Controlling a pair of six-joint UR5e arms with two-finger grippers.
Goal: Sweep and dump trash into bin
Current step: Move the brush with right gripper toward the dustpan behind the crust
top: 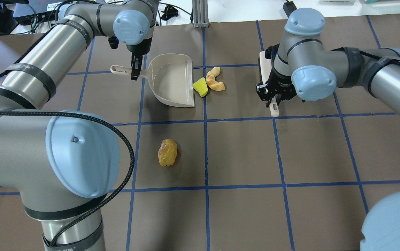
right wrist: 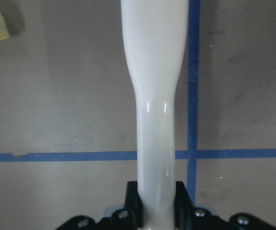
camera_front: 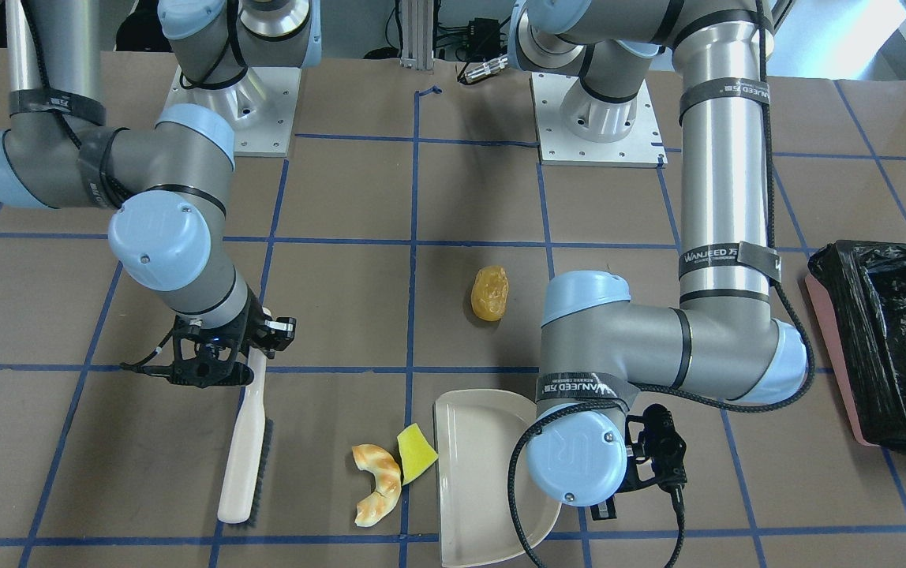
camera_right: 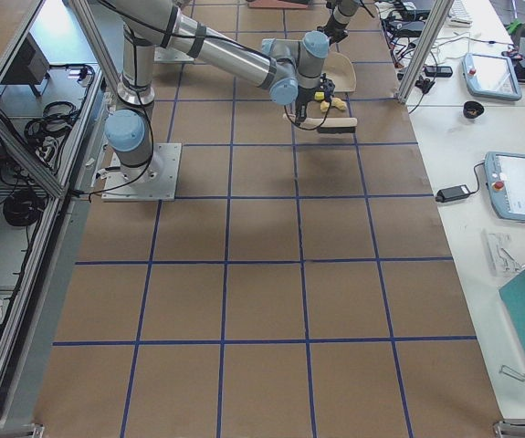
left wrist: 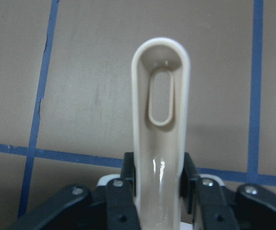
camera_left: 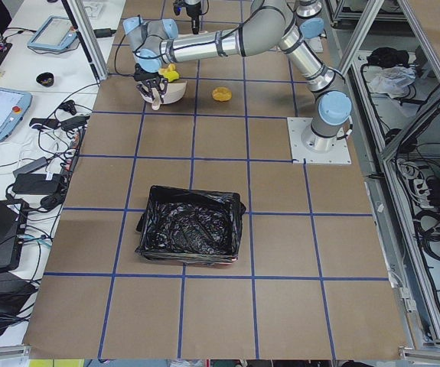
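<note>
The bin (camera_left: 193,225) sits far left of the dustpan (top: 172,83). The left hand (top: 135,71) squeezes the dustpan's handle. The yellow wedge (top: 200,87) and bread (top: 215,80) lie by its open edge, the amber lump (top: 167,152) well apart. Further right, the right hand (top: 273,99) squeezes the brush (camera_front: 244,457).

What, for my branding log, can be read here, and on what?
"WANJEED": forearm strap on the left arm.
"WANJEED": wrist strap on the same arm.
Black band on the right arm: print too blurred to read.
</note>
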